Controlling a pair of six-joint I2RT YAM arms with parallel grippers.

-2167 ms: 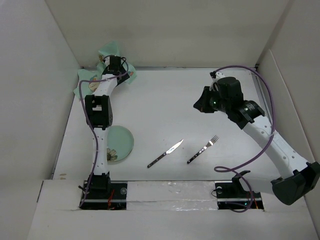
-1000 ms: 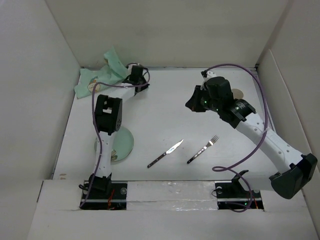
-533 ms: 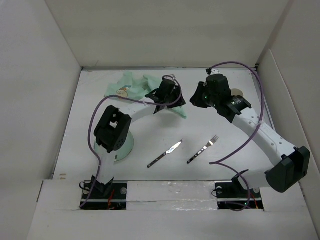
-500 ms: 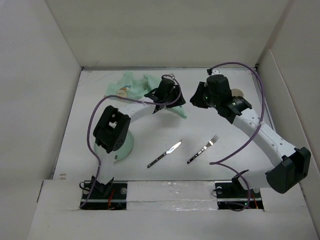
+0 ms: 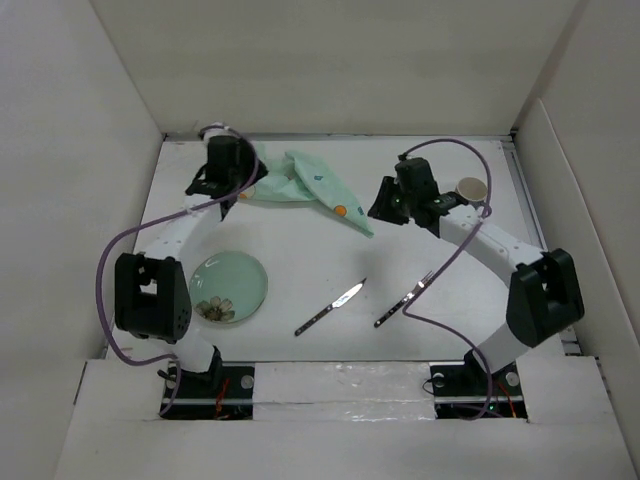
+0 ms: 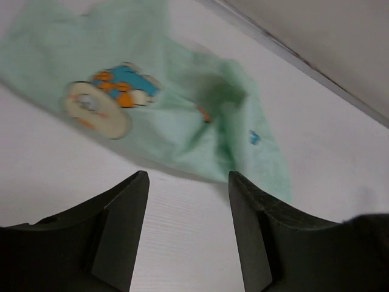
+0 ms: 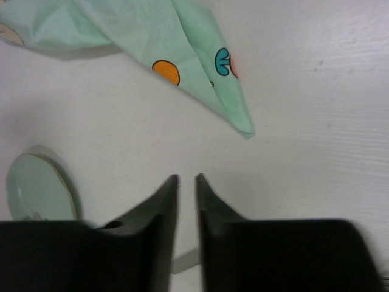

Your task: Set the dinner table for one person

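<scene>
White matte dinner table [image 5: 300,260] is seen filling the whole floor, plain and unmarked. Mint-green cartoon placemat [image 5: 300,178] is now dragged from the far-left corner to the far middle and dropped rumpled, so spreading is still needed. Left gripper [image 6: 186,185] fingers are spread wide, right gripper [image 7: 186,180] fingers barely parted; nothing is held.

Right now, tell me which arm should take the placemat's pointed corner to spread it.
Right. The right gripper hovers just beside that corner of the placemat, jaws slightly apart and empty; the left gripper sits at its opposite end.
</scene>
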